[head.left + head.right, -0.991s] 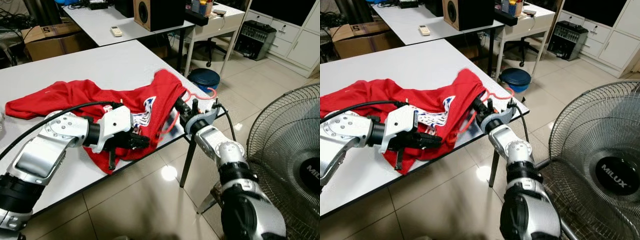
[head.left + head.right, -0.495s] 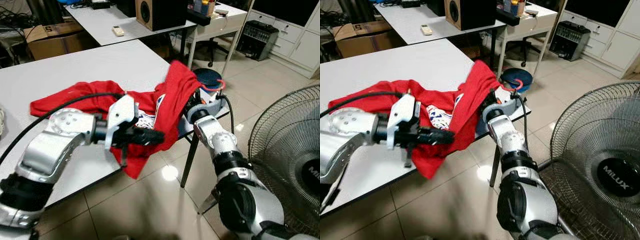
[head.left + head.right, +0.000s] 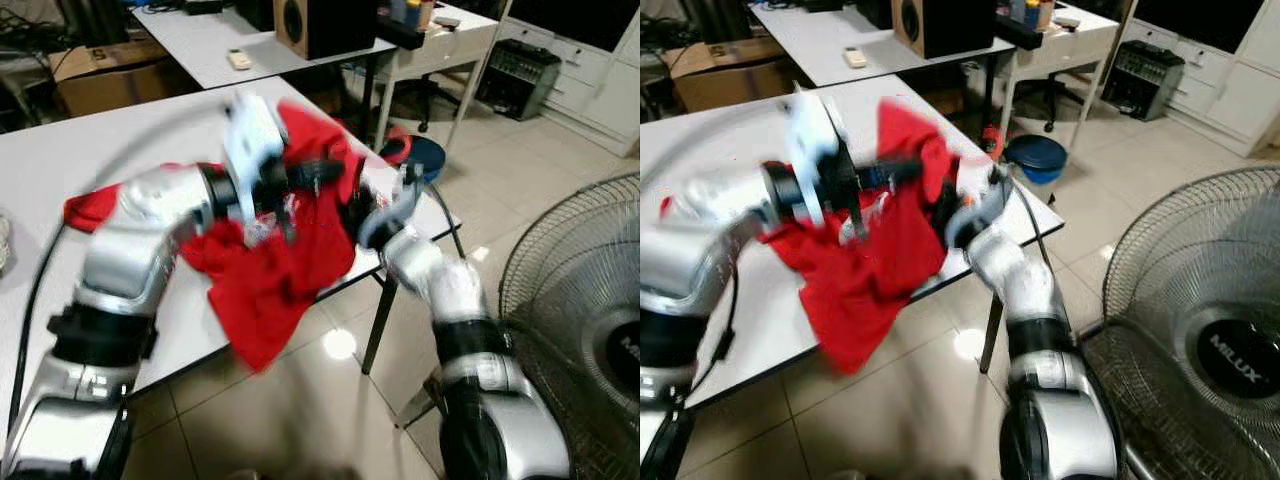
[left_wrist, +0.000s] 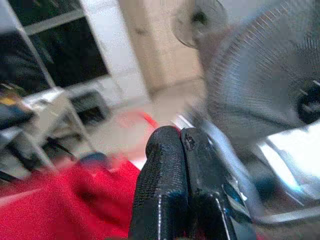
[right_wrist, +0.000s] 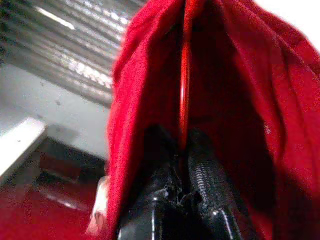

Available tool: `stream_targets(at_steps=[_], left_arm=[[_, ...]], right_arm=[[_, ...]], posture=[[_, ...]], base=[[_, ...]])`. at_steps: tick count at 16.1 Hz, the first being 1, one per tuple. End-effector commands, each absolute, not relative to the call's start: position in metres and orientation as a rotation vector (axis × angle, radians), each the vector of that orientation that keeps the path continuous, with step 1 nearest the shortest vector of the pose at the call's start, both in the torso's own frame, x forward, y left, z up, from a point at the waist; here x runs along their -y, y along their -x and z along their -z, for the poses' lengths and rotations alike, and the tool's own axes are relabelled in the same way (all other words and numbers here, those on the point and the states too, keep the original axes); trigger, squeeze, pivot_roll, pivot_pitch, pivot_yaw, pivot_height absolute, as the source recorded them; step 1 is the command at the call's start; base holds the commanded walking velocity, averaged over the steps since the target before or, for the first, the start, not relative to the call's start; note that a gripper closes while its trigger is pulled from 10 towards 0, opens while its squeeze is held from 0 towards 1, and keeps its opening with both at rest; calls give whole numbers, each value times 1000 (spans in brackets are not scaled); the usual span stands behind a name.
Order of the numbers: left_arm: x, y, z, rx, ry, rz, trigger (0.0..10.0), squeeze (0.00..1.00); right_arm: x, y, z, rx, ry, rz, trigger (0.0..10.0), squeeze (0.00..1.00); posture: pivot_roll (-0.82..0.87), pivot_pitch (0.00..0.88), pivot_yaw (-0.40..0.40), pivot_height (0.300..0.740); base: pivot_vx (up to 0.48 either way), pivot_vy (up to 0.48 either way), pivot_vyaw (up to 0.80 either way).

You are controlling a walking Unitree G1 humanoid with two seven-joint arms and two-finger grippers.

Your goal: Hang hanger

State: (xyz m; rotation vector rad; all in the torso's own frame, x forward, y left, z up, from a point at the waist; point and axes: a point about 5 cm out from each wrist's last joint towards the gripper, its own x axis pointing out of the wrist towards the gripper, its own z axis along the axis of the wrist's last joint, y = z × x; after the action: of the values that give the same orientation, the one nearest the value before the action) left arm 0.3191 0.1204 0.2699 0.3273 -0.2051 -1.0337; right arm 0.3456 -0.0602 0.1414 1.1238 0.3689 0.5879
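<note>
A red shirt (image 3: 285, 265) hangs in the middle of the left eye frame, lifted off the white table (image 3: 120, 135) at its near corner, with its lower part drooping past the table edge toward the tiled floor (image 3: 300, 400); the picture is blurred. The left gripper (image 3: 325, 172) sits in the upper middle of the frame, its black fingers (image 4: 172, 185) pressed tight together with no cloth between them, so it is closed on nothing. The right gripper (image 3: 358, 212) is just right of it, tucked inside the fabric; in the right wrist view its fingers (image 5: 210, 200) pinch the thin red bar of a hanger (image 5: 185, 90) that runs up inside the shirt. A bit of the hanger's hook seems to peek out at the shirt's upper right edge, though the blur makes that hard to confirm. A blue bin (image 3: 420, 158) stands on the floor behind the table, a fan (image 3: 575, 320) is at the right edge of the frame, and a speaker (image 3: 325, 25) rests on a second table along the top.
</note>
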Motion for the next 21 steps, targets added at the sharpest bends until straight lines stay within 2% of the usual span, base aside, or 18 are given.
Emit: stream_targets(at_steps=[1,2,5,6,8,10,13,14,15,16,17,18,19,20,21], left_arm=[[-125,-321,-280,248,-356,987,235,0],[-130,-322,-285,260,-372,965,706,0],[-136,-324,-293,284,-389,933,353,0],[-141,-320,-300,286,-416,957,0,0],[-140,-300,-293,223,-463,1091,0,0],[-141,-298,-294,231,-459,1081,0,0],[-135,-288,-298,241,-408,1182,0,0],[-135,-288,-298,237,-417,1161,0,0],[-136,-291,-298,235,-437,1116,0,0],[-137,-294,-299,239,-449,1086,0,0],[-138,-295,-300,241,-442,1082,0,0],[-138,-295,-301,238,-437,1085,0,0],[-139,-294,-300,226,-438,1088,0,0],[-139,-294,-299,221,-438,1087,0,0],[-140,-293,-298,212,-442,1085,0,0]], right_arm=[[75,-338,-152,-338,-1191,-620,10000,0],[87,-334,-151,-323,-1130,-606,10000,0],[102,-328,-161,-259,-1229,-605,10000,0],[111,-318,-167,-254,-1196,-602,10000,0],[107,-299,-170,-332,-1047,-595,10000,0],[105,-292,-171,-349,-1107,-601,10000,0],[122,-295,-142,-429,-908,-408,10000,0],[119,-294,-142,-447,-716,-421,10000,0],[99,-280,-157,-453,-709,-614,10000,0],[90,-267,-159,-494,-486,-724,10000,0],[100,-271,-155,-488,-319,-657,10000,0],[111,-280,-158,-453,-331,-569,10000,0],[126,-291,-160,-419,-170,-463,10000,0],[121,-287,-165,-416,-198,-535,10000,0],[108,-276,-176,-400,-304,-692,10000,0]], posture=[[-103,0,-9,740],[-109,0,-7,740],[-117,0,-5,740],[-113,0,-14,740],[-102,0,-21,740],[-98,0,-25,740],[-89,0,-28,740],[-93,0,-26,740],[-94,0,-26,740],[-94,0,-26,740],[-91,0,-31,740],[-86,0,-34,740],[-89,0,-34,740],[-89,0,-34,740],[-93,0,-33,740]], base=[[0,0,0],[0,0,0],[0,0,0],[0,0,0],[0,0,0],[0,0,0],[0,0,0],[0,0,0],[0,0,0],[0,0,0],[0,0,0],[0,0,0],[0,0,0],[0,0,0],[0,0,0]])
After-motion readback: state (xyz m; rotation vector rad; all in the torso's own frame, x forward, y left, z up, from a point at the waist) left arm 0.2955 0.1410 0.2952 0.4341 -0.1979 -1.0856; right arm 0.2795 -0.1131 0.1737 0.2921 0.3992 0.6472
